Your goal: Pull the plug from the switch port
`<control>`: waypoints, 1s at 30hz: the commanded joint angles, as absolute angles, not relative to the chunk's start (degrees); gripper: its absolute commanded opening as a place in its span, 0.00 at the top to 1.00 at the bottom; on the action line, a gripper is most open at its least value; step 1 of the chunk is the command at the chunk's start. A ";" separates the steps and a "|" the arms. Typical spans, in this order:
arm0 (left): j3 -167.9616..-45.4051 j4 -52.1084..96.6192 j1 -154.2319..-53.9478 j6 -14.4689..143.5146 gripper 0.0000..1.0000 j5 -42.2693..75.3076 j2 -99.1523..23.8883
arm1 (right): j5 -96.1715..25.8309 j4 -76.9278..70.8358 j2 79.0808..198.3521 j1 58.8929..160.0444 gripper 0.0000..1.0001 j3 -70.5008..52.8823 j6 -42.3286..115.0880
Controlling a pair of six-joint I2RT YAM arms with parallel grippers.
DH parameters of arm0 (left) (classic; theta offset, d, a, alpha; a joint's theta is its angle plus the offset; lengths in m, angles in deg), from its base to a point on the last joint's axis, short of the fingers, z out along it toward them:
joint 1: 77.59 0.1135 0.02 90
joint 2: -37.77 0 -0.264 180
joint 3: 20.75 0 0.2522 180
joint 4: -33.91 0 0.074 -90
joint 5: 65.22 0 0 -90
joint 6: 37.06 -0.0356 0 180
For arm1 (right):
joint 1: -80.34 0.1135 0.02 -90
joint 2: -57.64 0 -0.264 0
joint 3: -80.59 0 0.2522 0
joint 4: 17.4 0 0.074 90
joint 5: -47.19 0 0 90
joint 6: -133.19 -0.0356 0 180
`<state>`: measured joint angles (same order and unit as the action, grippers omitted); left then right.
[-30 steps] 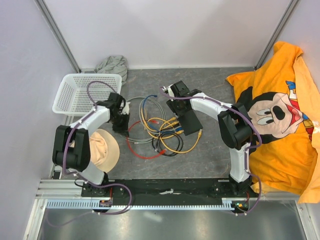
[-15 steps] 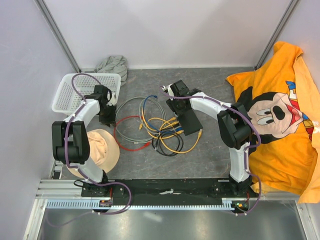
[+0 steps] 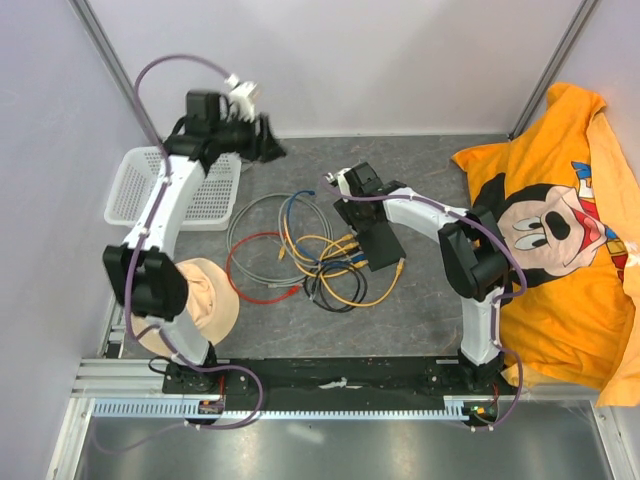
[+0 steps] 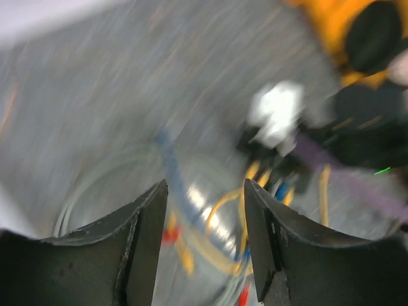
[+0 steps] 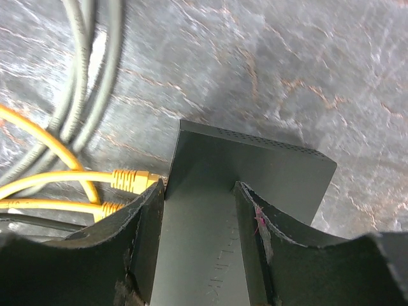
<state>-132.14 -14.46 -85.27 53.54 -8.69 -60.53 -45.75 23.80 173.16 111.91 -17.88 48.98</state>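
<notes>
My left claw (image 3: 267, 141) is now lifted high at 11 o'clock, above the far edge of the white basket (image 3: 130, 190) and close to the back wall. Half a second ago it was low beside the basket, and a second ago it was down at the red cable (image 3: 232, 272). Its wrist view is smeared, but the two fingers (image 4: 143, 236) are spread with nothing between them.

The red loop lies farther toward 9 o'clock than it did a second ago; over the last half second it has not shifted, and one end lies loose on the table (image 3: 420, 310). The grey cable (image 3: 240, 213) rings it on the far side.

The switch (image 3: 378, 246) sits just right of centre, at 3 o'clock from the cable tangle – same spot as before. My right claw (image 5: 197, 188) has not moved either: its fingers stand apart over the far end of the switch, the flat top showing between them – I cannot tell whether they touch it. Two yellow plugs (image 5: 131, 179) meet the switch's edge at 9 o'clock in that view.
</notes>
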 commanded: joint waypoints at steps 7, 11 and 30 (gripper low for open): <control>-144.47 -1.12 -96.57 68.06 0.45 -21.89 -82.80 | -39.14 30.02 165.66 106.45 0.41 -15.09 48.73; -144.82 -0.77 -98.51 68.67 0.45 -22.06 -85.62 | -31.92 30.02 162.32 105.57 0.36 -14.30 49.00; -137.88 -1.56 -103.52 66.31 0.57 -23.91 -89.93 | -39.03 30.55 163.10 103.20 0.52 -6.12 48.38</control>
